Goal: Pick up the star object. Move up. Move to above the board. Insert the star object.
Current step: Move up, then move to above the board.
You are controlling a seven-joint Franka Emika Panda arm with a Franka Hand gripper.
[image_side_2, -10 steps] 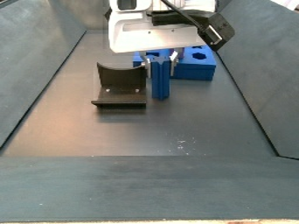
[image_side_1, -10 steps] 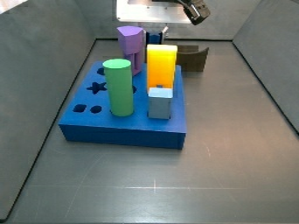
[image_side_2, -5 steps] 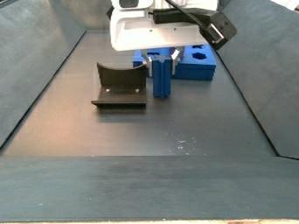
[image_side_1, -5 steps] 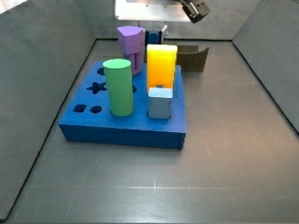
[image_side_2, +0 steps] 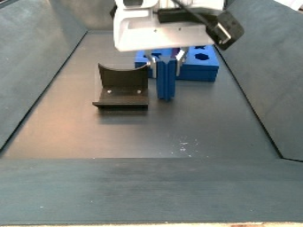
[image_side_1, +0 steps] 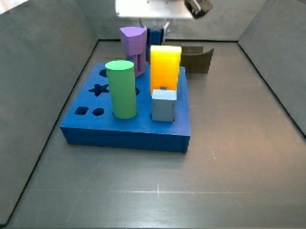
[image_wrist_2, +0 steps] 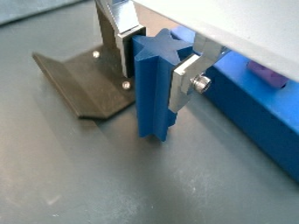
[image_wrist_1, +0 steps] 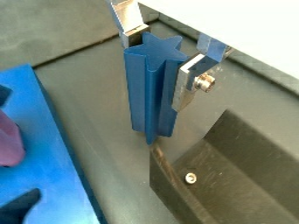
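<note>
Gripper (image_wrist_2: 156, 54) low near floor, pointing down, fingers (image_wrist_2: 184, 80) clamped on star object (image_wrist_2: 158, 87).

Even, soft light in all four views, some glare.
The gripper (image_wrist_2: 149, 61) sits sharp over the floor (image_side_2: 142, 133); shadows beneath the star object (image_wrist_2: 155, 96) are faint, wrist edges slightly soft.

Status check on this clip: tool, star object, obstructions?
Tool astride star object, fingers at its sides. Star object upright just off floor. Fixture close beside.
</note>
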